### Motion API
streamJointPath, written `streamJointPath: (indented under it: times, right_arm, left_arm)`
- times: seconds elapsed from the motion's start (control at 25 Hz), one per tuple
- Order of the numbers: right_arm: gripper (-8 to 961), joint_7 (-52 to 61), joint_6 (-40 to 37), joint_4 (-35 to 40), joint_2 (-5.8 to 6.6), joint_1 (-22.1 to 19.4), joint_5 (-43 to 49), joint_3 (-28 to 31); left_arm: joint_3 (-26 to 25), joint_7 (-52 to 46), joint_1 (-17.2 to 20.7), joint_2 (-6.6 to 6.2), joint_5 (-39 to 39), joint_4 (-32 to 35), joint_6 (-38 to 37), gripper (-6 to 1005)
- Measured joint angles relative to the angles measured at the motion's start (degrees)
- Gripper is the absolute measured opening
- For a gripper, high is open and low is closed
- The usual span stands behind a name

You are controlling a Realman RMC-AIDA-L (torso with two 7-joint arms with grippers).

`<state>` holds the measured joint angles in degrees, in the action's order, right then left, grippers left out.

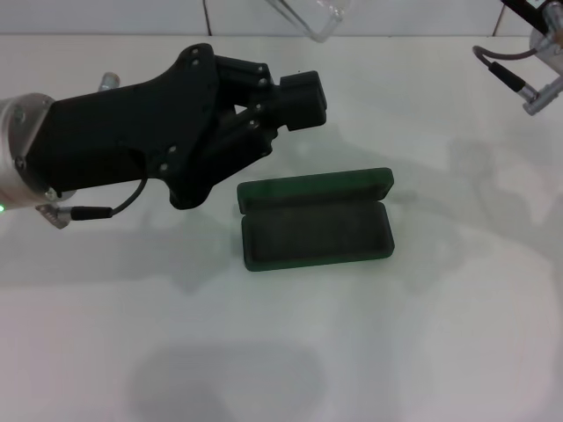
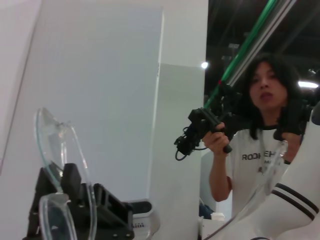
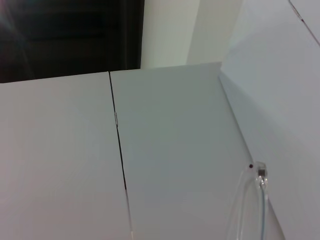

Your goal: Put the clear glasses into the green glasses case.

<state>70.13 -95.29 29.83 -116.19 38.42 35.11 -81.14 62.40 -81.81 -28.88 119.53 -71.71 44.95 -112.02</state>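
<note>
The left gripper [image 1: 303,95], a big black claw, is reaching out over the white table [image 1: 440,352], its tip hanging just past the far left corner of the dark green rectangular hard glasses case [image 1: 317,186]. The case is lying open on the table with its lid folded back, and the dark felt trough is showing nothing inside. The fully transparent plastic wraparound glasses [image 1: 315,25] are riding up in the air beyond the gripper's tip, well clear of the case. In the left wrist view the clear lens [image 2: 52,145] is rising right out of the black fingers [image 2: 75,185], so I am judging that the right gripper's jaws are pinched narrow on the frame, though the exact contact point is hard to make out. The right arm [image 1: 537,61] is holding up the glasses, with its gripper showing in the left wrist view. These glasses are looking very light and thin, with a smooth, slippery surface and slender arms that would flex or snap under a hard squeeze. A gentle hold on the thicker frame edge is seeming safest to me. Since they are roughly as wide as the case, they are going to need lining up lengthwise with the trough before lowering.
</note>
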Motion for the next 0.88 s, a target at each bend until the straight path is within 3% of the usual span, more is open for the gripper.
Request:
streamJointPath:
  times: [0.88]
  right_arm:
    - [113, -3.9, 1.3, -1.7, -0.01, 0.0, -0.7, -0.4]
  left_arm:
    - [0.2, 1.1, 0.9, -0.15, 3.5, -1.4, -1.9, 51]
